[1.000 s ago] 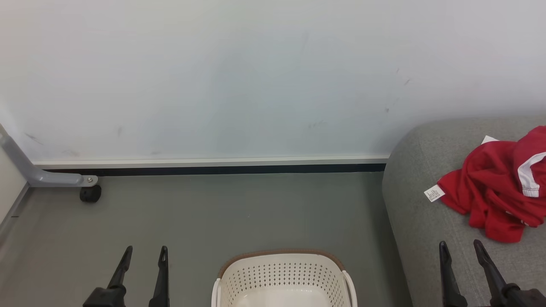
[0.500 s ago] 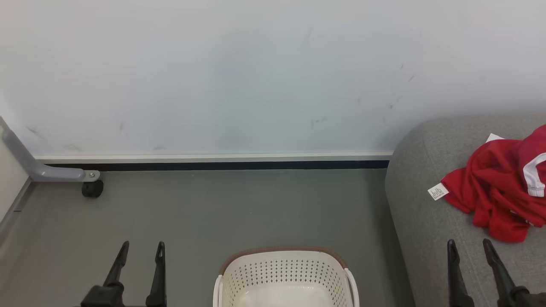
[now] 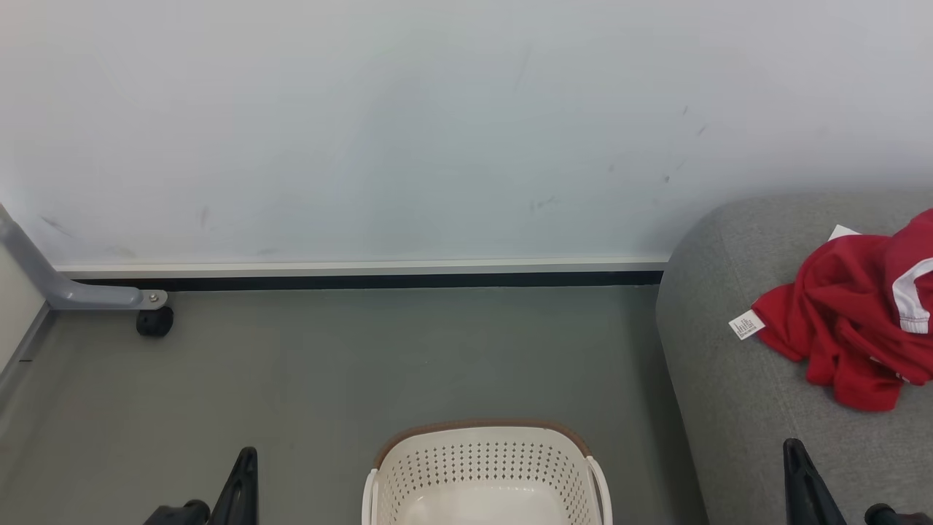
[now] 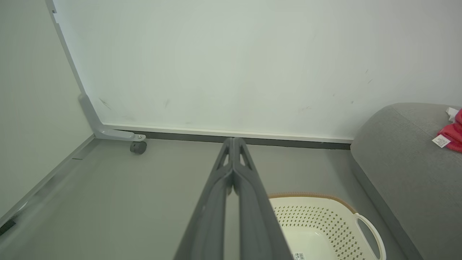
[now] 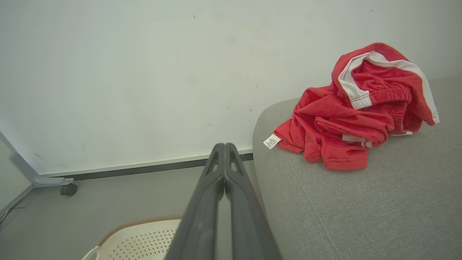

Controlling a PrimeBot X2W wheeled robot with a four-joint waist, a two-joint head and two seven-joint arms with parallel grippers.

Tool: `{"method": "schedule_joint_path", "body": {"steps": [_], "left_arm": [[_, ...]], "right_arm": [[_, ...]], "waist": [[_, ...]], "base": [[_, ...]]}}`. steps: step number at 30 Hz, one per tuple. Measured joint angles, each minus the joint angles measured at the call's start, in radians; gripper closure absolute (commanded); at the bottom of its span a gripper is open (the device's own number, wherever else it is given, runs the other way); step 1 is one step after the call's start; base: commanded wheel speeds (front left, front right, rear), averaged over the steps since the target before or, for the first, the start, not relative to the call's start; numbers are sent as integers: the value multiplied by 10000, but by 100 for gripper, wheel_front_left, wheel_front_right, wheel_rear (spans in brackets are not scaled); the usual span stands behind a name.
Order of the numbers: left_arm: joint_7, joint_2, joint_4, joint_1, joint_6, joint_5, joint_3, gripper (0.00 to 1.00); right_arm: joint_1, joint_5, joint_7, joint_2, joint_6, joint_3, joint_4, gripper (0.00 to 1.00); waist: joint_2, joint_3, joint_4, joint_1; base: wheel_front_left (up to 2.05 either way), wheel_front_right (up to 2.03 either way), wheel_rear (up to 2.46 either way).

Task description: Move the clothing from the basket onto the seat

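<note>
Both pincers were pinched shut w/ nothing held: left gripper (image 4: 233, 141) and right gripper (image 5: 224, 146), fingers tip to tip. Risks, near first: basket (image 3: 481, 467) looked empty, but its near part was cut off, so a leftover piece could've been missed. Farther off, clothing (image 5: 346, 122) lay heaped on seat (image 3: 729, 408) near its rounded end; a nudge might slide it off. Pose: both arms low, fingers aimed at wall (image 3: 437, 146), left over floor (image 3: 364, 364) beside basket, right by seat's edge.
</note>
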Motion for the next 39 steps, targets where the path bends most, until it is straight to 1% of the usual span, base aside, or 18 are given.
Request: {"method": "schedule_joint_path", "body": {"steps": [1, 4, 17, 39], "left_arm": [[58, -12, 12, -5, -81, -82, 38, 100], [150, -61, 52, -24, -153, -518, 98, 100], [633, -245, 167, -188, -433, -2165, 506, 100], [1319, -556, 366, -444, -918, -4773, 1152, 100]], "right_arm": [[-9, 96, 42, 13, 50, -36, 27, 100], [-72, 525, 148, 50, 67, -121, 88, 100], [-431, 2366, 642, 244, 401, -506, 418, 100], [-963, 5016, 1396, 531, 857, -1091, 1024, 100]], "waist": [[0, 6, -9, 0], [0, 21, -30, 0], [0, 81, -118, 1], [0, 178, -254, 1]], "base": [[0, 0, 0], [0, 0, 0], [0, 0, 0], [0, 0, 0]]}}
